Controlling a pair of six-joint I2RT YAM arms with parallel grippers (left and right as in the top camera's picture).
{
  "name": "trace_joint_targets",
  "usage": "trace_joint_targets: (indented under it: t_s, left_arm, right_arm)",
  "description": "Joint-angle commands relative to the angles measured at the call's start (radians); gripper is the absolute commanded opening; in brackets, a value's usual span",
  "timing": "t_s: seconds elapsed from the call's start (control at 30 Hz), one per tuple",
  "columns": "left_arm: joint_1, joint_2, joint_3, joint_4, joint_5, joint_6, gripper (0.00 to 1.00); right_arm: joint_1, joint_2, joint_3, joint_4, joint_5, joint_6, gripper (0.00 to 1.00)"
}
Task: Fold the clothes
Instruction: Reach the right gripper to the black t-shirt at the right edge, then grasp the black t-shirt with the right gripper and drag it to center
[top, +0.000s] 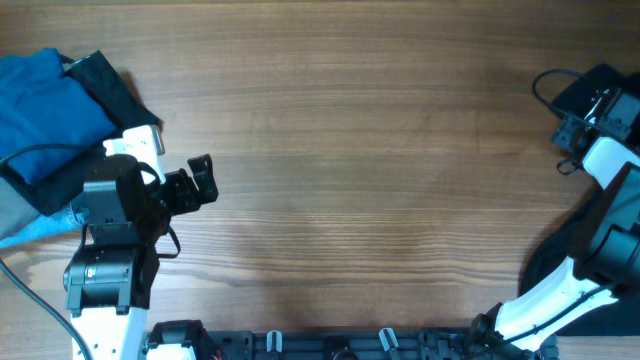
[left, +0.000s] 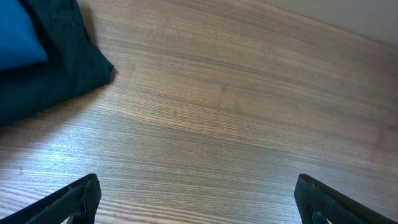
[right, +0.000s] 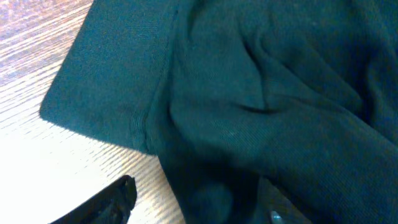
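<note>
the clothes (right: 280, 93), a dark soft garment, fill most of the right wrist view. they lie rumpled on the wooden worktop (top: 350, 150), with deep creases through the middle and one flat, hemmed corner spread out toward the upper left onto the bare wood. no white logo or lettering shows on this part. the right gripper (right: 196, 190) hangs close over the fabric with its fingers apart. the left-hand finger (right: 106, 202) is over pale wood just beside the garment's edge, and the other is a dark shape over the cloth that is hard to make out. from overhead, the right arm stands at the far right edge of the worktop with a dark patch low beside it; i cannot tell whether that patch is the same garment. the left gripper (left: 198, 183) is spread wide, holding nothing, above bare wood at the left side of the worktop. well apart from the clothes, in the far left corner, a bright blue folded garment (top: 40, 100) rests on a plain black folded cloth (top: 115, 85), whose corner pokes out from under it.
</note>
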Motion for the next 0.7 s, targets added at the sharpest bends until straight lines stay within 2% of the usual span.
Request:
trace_joint_targets:
  t_s: [0.0,0.03,0.17,0.3,0.4,0.67]
  left_arm:
    - [-0.005,0.003,0.018,0.003,0.016,0.012,1.0]
    - [-0.005,0.003,0.018,0.003,0.016,0.012,1.0]
    - [-0.005,0.003,0.018,0.002,0.016,0.012,1.0]
    - [-0.005,0.003,0.018,-0.002,0.016,0.012,1.0]
    - [-0.005,0.003,0.018,-0.014,0.016,0.012,1.0]
    - [-0.005,0.003,0.018,-0.019,0.016,0.012,1.0]
  right_arm:
    - [0.001,0.037,0.017,0.029,0.0,-0.003,0.6]
    - [0.001,0.038,0.017,0.035,0.0,-0.003,0.59]
    - [0.001,0.039,0.017,0.052,0.0,-0.003,0.39]
    - [0.001,0.039,0.017,0.044,0.0,-0.003,0.08]
    - [0.002,0.039,0.017,0.043,-0.001,0.002,0.04]
    - [0.004,0.038,0.017,0.037,-0.034,0.0,0.04]
